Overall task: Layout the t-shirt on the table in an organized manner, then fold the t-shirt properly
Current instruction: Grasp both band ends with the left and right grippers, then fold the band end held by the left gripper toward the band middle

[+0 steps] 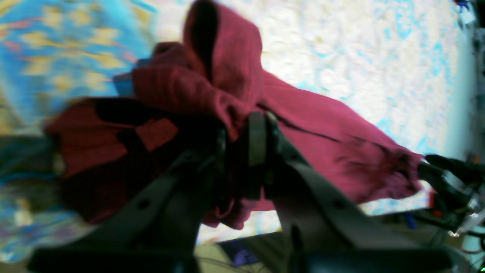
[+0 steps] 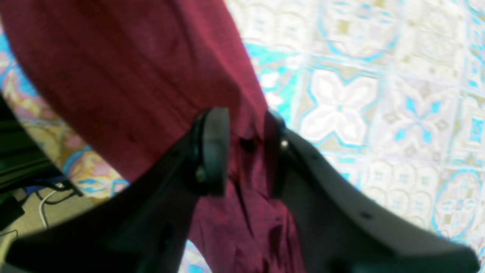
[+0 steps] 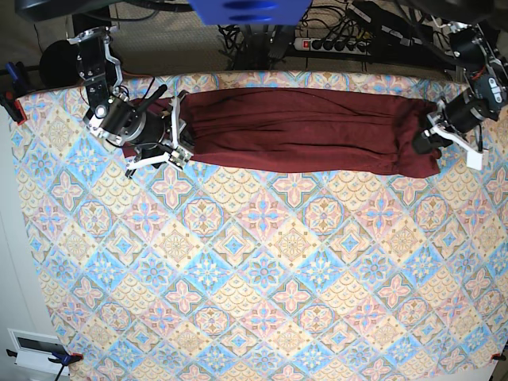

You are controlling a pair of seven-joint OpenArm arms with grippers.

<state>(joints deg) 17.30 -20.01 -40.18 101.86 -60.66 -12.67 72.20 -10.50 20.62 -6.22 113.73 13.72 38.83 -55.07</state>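
The dark maroon t-shirt [image 3: 305, 131] is stretched in a long band along the far edge of the table [image 3: 262, 270]. At the band's right end in the base view, my left gripper [image 3: 426, 143] is shut on bunched cloth. The left wrist view shows its fingers [image 1: 257, 140] pinched on a thick fold of the t-shirt [image 1: 303, 125]. At the band's left end, my right gripper [image 3: 179, 133] is part open over the other end. Its pads [image 2: 216, 148] have the t-shirt [image 2: 125, 76] below them. The cloth is lifted only by my left gripper and lies on the table toward the right one.
A power strip [image 3: 341, 41] and tangled cables lie behind the table's far edge. Red clamps [image 3: 12, 103] hold the patterned cloth at the left corner. A white box [image 3: 36, 349] sits at the near left. The table's far edge runs just behind the shirt.
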